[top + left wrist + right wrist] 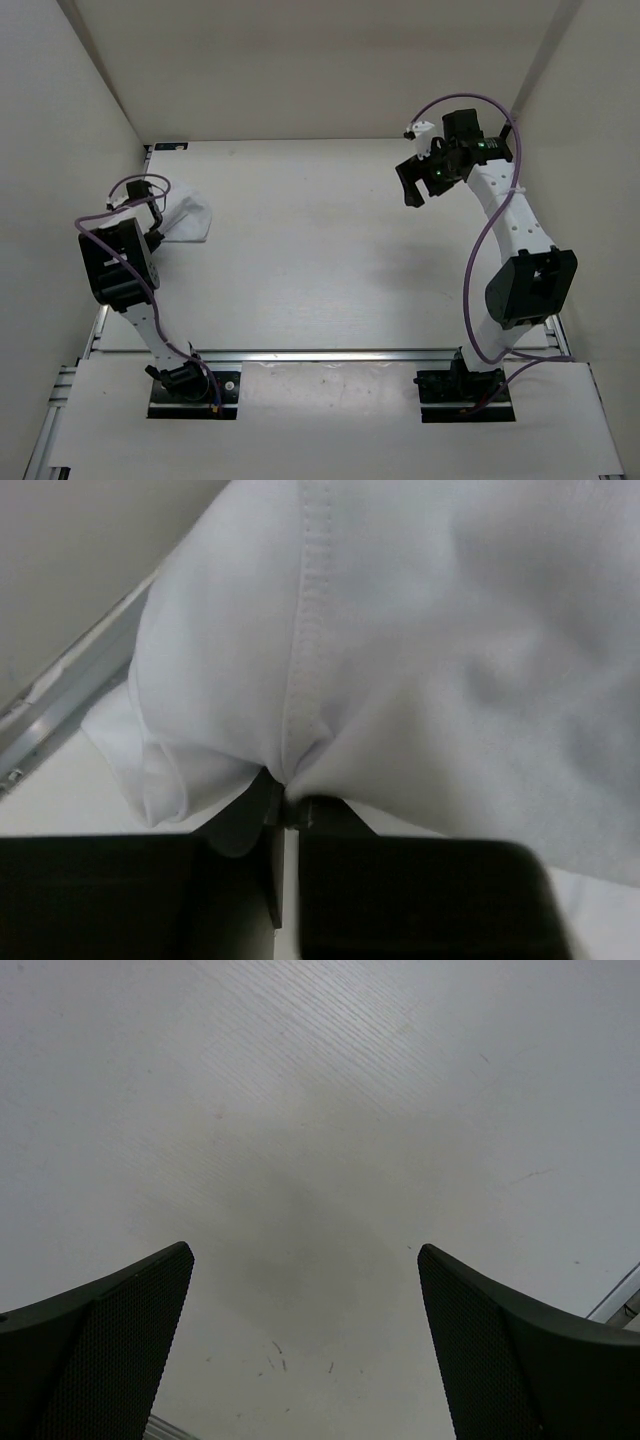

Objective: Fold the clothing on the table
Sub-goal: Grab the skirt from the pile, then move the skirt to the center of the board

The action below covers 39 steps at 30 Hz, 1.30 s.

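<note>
The clothing is a small bunched white piece of fabric at the far left of the table, close to the left wall. My left gripper sits at its near-left edge. In the left wrist view the jaws of my left gripper are pinched on a fold of the clothing, right where a stitched seam runs down into them. My right gripper hangs above the far right of the table, far from the clothing. Its fingers stand wide apart over bare table and hold nothing.
A metal rail runs along the table's left edge just beside the clothing, with the white wall behind it. Another rail crosses the near edge in front of the arm bases. A rail corner shows at the right.
</note>
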Tool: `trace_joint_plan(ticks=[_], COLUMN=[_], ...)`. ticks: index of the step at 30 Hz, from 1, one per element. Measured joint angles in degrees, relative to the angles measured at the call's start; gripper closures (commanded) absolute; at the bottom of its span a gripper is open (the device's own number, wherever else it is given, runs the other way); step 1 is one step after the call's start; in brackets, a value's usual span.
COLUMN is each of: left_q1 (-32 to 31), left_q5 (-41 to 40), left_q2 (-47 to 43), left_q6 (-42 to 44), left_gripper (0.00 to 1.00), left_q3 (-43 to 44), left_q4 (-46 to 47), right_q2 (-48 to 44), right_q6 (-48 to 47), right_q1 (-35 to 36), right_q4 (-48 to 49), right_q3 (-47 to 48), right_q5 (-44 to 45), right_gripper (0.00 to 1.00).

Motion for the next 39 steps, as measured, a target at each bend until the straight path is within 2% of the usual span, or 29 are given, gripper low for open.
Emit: trace_joint_plan(ticks=[6,10,14,19,22,23,24,25,26,27,31,34,36,39], left_q1=[-0.9,-4.9,-15.4,-31.7,-36.2,-36.6,-36.9,-37.1,-37.6,-37.9,-41.8,-45.1,-47.1,-49.4], left_q5=[0.8,2.7,7.1,16.2,22.6,24.5,26.0,27.3,28.2,29.2,33.7,35.9,36.1,32.6], left_q2=[0.4,-0.7,-3.4,-11.1,-15.2,-16.3,-17.2,-18.1,-18.7,-19.3,-18.3,-15.6,-13.4,-9.9], left_q6=[0.5,1.2,-0.3,-8.5,-14.6,-16.5,-18.4,-20.0,-20.9,-22.1,-26.6,-26.9,-24.9,-18.7], left_gripper=[1.00,1.00,1.00,1.00,1.00,0.95,0.76,0.45,0.26,0.01,0.01,0.02,0.01,0.01], left_q3=[0.5,1.0,5.5,11.3,13.0,13.0,12.7,11.6,10.2,8.2,0.3,-0.1,4.2,16.1], left_q4=[0.2,-0.3,-2.7,-1.3,1.4,2.3,3.5,5.2,6.4,7.5,9.7,10.0,8.0,3.5], right_q2=[0.0,-1.6,-4.0,-7.2,-8.3,-8.7,-9.2,-9.7,-10.2,-10.8,-12.0,-12.1,-11.6,-9.2], right_q6=[1.2,2.4,3.0,2.9,2.7,2.6,2.4,2.1,1.8,1.4,0.2,-0.2,0.0,0.5], right_q1=[-0.3,-0.3,-0.3,-0.7,-1.8,-2.3,-2.8,-3.2,-3.5,-3.8,-4.1,-3.7,-3.3,-2.4], right_q4=[-0.1,1.3,3.0,6.4,8.2,9.0,9.8,10.4,10.9,11.5,12.1,12.0,10.5,8.6], right_q3=[-0.1,-4.1,-9.8,-15.7,-17.8,-18.7,-19.7,-20.8,-21.7,-22.8,-24.9,-24.5,-22.7,-17.3], right_q5=[0.9,1.2,1.1,0.7,0.1,-0.3,-0.6,-0.8,-1.0,-1.1,-1.5,-3.4,-5.8,-10.3], right_gripper=[0.03,0.03,0.03,0.03,0.03,0.04,0.03,0.03,0.03,0.02,0.01,0.01,0.01,0.01])
